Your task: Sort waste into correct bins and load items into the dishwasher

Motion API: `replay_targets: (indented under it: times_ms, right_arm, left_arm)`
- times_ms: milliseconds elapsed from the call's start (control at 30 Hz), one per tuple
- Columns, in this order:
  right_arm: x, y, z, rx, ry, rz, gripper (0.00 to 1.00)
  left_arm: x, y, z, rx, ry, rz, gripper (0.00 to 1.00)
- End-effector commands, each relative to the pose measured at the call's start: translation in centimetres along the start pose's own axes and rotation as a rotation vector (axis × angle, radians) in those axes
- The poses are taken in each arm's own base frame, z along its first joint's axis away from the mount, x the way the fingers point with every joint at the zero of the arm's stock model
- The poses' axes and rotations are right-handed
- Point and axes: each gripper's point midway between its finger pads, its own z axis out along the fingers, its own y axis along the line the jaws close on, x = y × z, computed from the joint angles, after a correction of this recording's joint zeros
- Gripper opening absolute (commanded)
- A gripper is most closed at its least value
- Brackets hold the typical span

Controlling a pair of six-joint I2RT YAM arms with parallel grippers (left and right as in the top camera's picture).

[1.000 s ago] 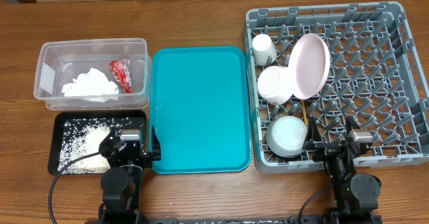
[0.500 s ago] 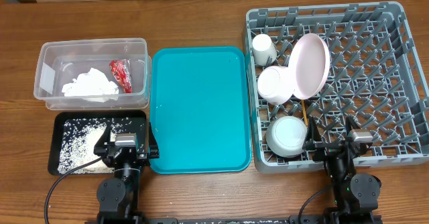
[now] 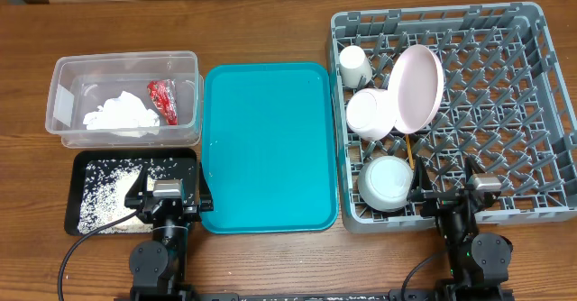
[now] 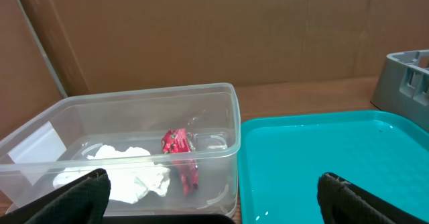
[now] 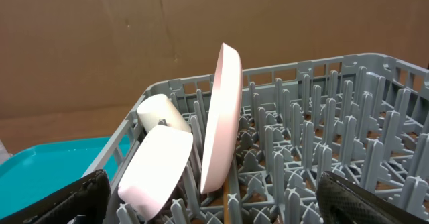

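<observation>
Since a second ago my left gripper (image 3: 169,196) has slid a little toward nine o'clock, over the near edge of the black tray (image 3: 76,161). My right gripper (image 3: 482,193) has not moved. It hangs at the near edge of the dish rack (image 3: 437,13). Both sets of fingers are spread wide apart and hold nothing.

Seen from above, the big grey dish rack fills the three o'clock side of the table. The teal tray (image 3: 269,148) lies in the middle, just beside the rack. The clear tub (image 3: 126,58) sits at ten o'clock. The black tray sits at eight o'clock, just on the near side of the tub.

The pink plate (image 3: 416,86) stands on its edge in the rack, tilted a bit. The pinkish-white bowl (image 3: 370,114) leans against the plate on its nine o'clock side. The grey-white bowl (image 3: 385,182) sits at six o'clock from that one, in the near left corner of the rack. The small cup (image 3: 354,65) lies at twelve o'clock from the pinkish bowl. The chopsticks (image 3: 409,150) poke out between the plate and the grey-white bowl.

The white tissue (image 3: 117,116) lies in the tub. The red wrapper (image 3: 163,101) lies beside it, on its three o'clock side. The rice (image 3: 106,202) is spread over the black tray.
</observation>
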Motion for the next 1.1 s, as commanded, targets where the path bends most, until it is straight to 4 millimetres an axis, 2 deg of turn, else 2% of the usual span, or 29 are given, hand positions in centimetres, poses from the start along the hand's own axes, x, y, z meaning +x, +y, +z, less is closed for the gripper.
replay_targets:
  times_ms: [0,200,433,600,700,900,1067]
  right_arm:
    - [0.0,-0.1,0.0,0.004,-0.009,-0.003,1.0]
    - [0.0,-0.1,0.0,0.004,-0.009,-0.003,1.0]
    - [0.0,-0.1,0.0,0.004,-0.009,-0.003,1.0]
    - [0.0,-0.1,0.0,0.004,-0.009,-0.003,1.0]
    - [0.0,-0.1,0.0,0.004,-0.009,-0.003,1.0]
    - [0.0,-0.1,0.0,0.004,-0.009,-0.003,1.0]
    - [0.0,-0.1,0.0,0.004,-0.009,-0.003,1.0]
  left_arm:
    - [-0.2,0.1,0.0,-0.003,-0.013,0.017,1.0]
    - [0.6,2.0,-0.1,-0.079,0.021,0.017,1.0]
    - [0.4,2.3,-0.1,-0.092,0.013,0.016,1.0]
    - [-2.4,2.5,-0.2,-0.101,-0.103,0.01,1.0]
    - [-3.3,2.6,-0.3,-0.102,-0.14,0.008,1.0]
    - [-2.9,1.7,-0.2,-0.067,-0.121,0.008,1.0]
    - [-1.0,1.7,-0.1,-0.066,-0.047,0.013,1.0]
